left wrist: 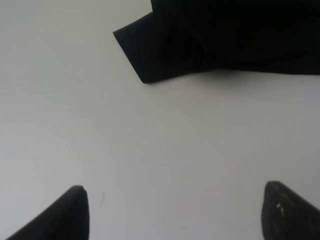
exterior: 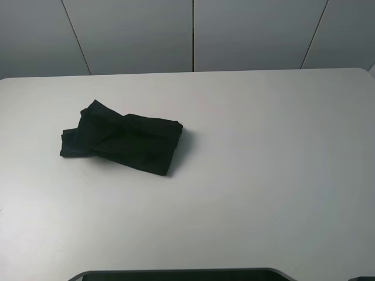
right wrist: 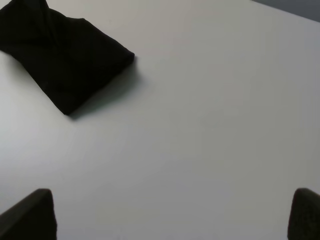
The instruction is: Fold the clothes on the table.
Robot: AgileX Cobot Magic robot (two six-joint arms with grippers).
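Grey wall panels [exterior: 193,35] back the white table [exterior: 263,175]; folded black clothes [exterior: 123,143] lie left; both end effectors [left wrist: 175,212] [right wrist: 172,215] spread apart.

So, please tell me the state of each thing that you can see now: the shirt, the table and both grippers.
T-shirt: folded into a small, slightly uneven bundle, lying on the table, print hidden, not held.
Table: white top, bare around the T-shirt.
Left gripper: open, empty, fingertips apart over the table, short of the T-shirt.
Right gripper: open, empty, fingertips wide apart, away from the T-shirt.
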